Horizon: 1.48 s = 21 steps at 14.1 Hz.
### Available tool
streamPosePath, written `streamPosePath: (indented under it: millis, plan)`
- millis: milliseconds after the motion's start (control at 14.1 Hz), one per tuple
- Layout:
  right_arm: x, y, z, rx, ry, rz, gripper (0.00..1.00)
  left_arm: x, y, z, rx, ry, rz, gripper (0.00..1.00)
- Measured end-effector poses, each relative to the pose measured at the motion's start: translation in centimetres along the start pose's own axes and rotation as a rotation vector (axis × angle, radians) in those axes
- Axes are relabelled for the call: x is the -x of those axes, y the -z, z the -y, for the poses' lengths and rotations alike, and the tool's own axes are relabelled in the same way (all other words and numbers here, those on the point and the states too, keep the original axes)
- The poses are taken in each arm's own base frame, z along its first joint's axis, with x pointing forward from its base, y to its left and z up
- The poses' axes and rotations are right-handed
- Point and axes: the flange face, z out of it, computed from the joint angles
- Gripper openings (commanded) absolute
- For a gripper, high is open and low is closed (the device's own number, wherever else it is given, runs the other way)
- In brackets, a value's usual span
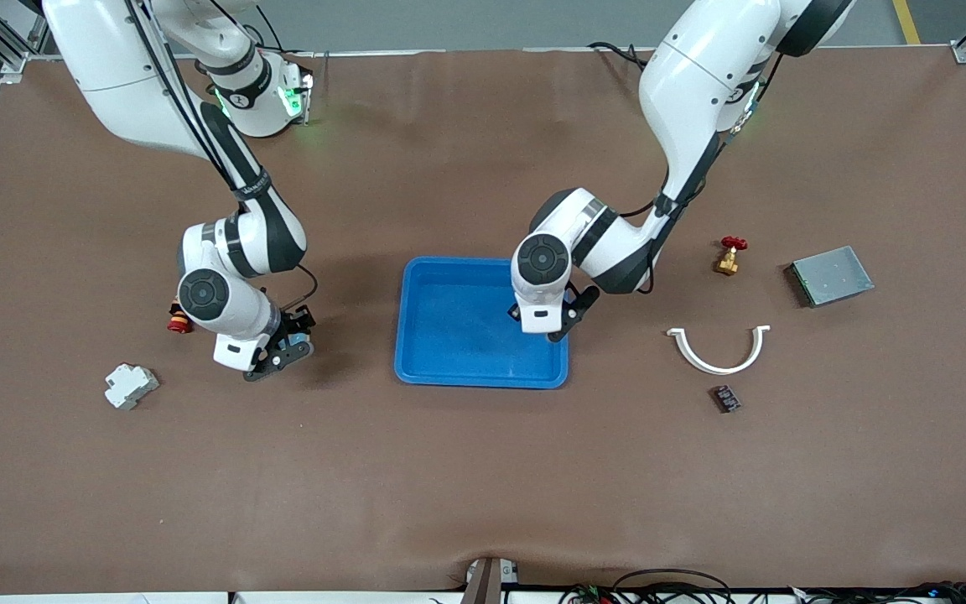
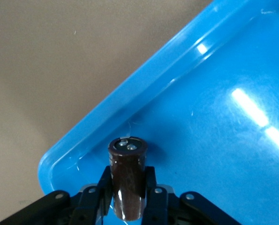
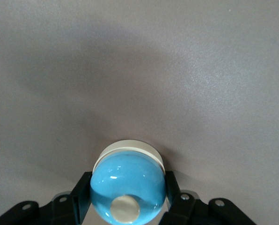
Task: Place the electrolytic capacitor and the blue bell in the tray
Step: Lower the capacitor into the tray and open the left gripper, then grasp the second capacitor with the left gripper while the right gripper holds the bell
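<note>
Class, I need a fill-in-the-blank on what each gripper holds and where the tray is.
1. The left gripper is shut on the dark brown electrolytic ____.
2. The right gripper is shut on the blue ____.
3. The left gripper is over a corner of the bright-blue ____.
4. The white curved clip lies toward the ____ arm's end of the table.

Missing words: capacitor; bell; tray; left
</note>
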Motion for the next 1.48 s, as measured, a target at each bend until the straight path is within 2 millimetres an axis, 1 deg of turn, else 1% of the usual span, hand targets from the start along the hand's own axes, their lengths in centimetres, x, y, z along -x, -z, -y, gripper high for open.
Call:
streamPosePath:
  millis: [71,212,353,495,636,777,848,990,1131,1272,1343,1484]
  plan:
    - [0.0,0.2,0.1,-0.004,-0.006,0.012,0.12,-0.1,0.0,0.0,0.001,0.002,0.0,1.0]
    - [-0.3,1.2,0.4,-0.015,-0.049,0.029,0.12,-0.4,0.6,-0.3,0.013,0.004,-0.003,1.0]
    - [-0.6,2.8,1.6,-0.029,-0.114,0.036,0.12,-0.9,2.1,-0.8,0.037,0.007,-0.009,1.0]
    - [-1.0,4.5,4.0,-0.034,-0.193,0.037,0.12,-2.0,4.4,-1.0,0.033,-0.009,-0.055,1.0]
    - [-1.4,5.5,7.5,-0.04,-0.271,0.033,0.12,-4.4,6.9,-0.5,0.017,-0.017,-0.11,1.0]
    - [-1.8,5.7,11.6,-0.047,-0.355,0.034,0.12,-7.7,9.3,0.5,0.012,-0.03,-0.12,1.0]
    - [-1.9,5.8,13.8,-0.05,-0.396,0.034,0.12,-9.9,10.5,1.2,0.013,-0.031,-0.121,1.0]
    - [-2.3,6.4,18.1,-0.057,-0.471,0.022,0.12,-15.2,12.8,3.2,0.004,-0.056,-0.115,1.0]
    - [-2.7,7.5,21.7,-0.061,-0.53,0.002,0.12,-20.2,14.1,5.5,-0.014,-0.105,-0.101,1.0]
    - [-3.1,8.5,24.5,-0.076,-0.572,-0.014,0.12,-25.0,14.4,7.8,-0.029,-0.15,-0.082,1.0]
    - [-3.2,8.9,25.3,-0.093,-0.587,-0.015,0.12,-27.2,14.4,8.9,-0.032,-0.168,-0.073,1.0]
    - [-3.5,9.1,26.0,-0.116,-0.604,-0.012,0.12,-31.3,14.1,11.3,-0.036,-0.205,-0.054,1.0]
